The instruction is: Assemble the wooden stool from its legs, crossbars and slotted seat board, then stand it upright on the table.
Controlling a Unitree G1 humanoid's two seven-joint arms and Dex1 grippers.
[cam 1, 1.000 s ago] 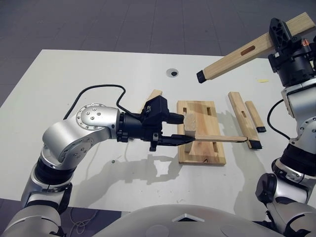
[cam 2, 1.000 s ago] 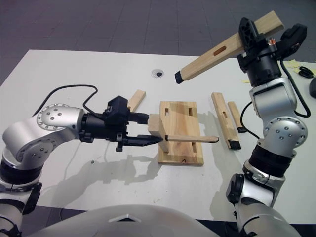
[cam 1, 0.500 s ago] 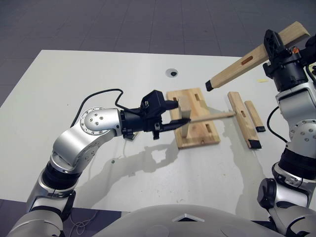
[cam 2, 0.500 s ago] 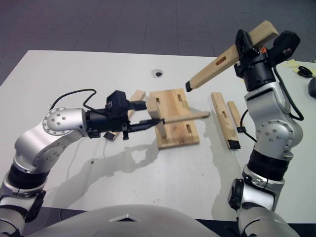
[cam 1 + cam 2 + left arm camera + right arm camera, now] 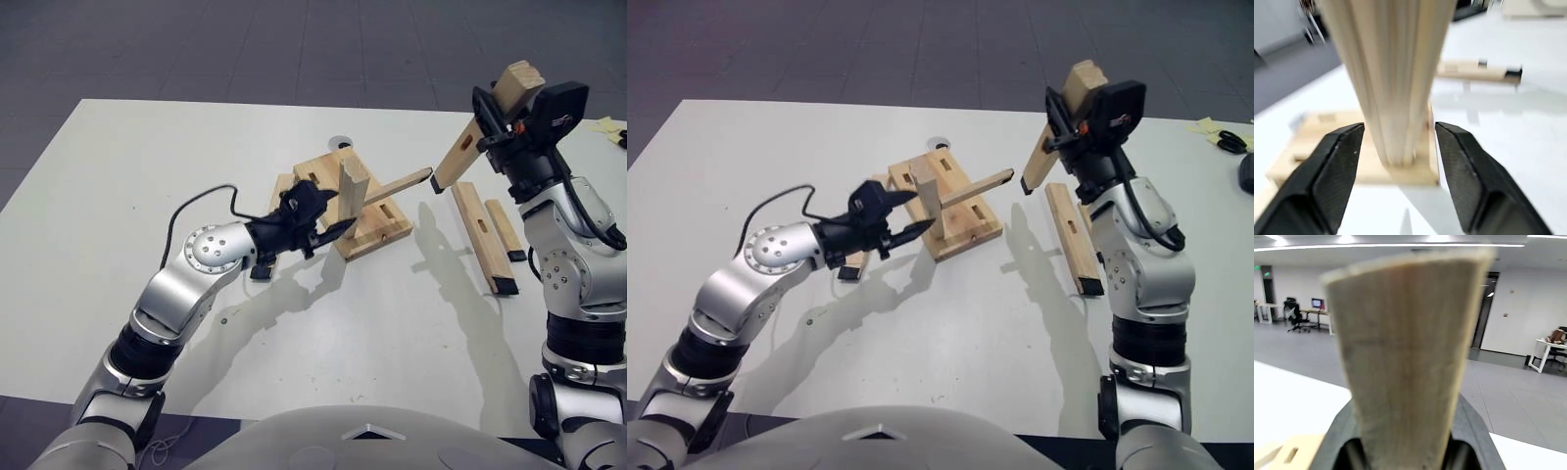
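Wooden slotted leg [image 5: 455, 164], clamped in right gripper [image 5: 493, 115], now hangs steeper; left gripper [image 5: 332, 214] is open around the upright leg [image 5: 354, 186].

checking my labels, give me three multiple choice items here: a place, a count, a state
1. Where does the upright leg stand?
A) on the seat board
B) on a chair
C) on the floor

2. How many loose wooden pieces lie on the table to the robot's right of the board?
A) one
B) two
C) four

3. The right gripper is:
A) open and empty
B) resting on the table
C) shut on a raised leg

Answers:
1 A, its foot meets the board.
2 B, a long piece and a short piece lie side by side.
3 C, it clamps the leg in the air.
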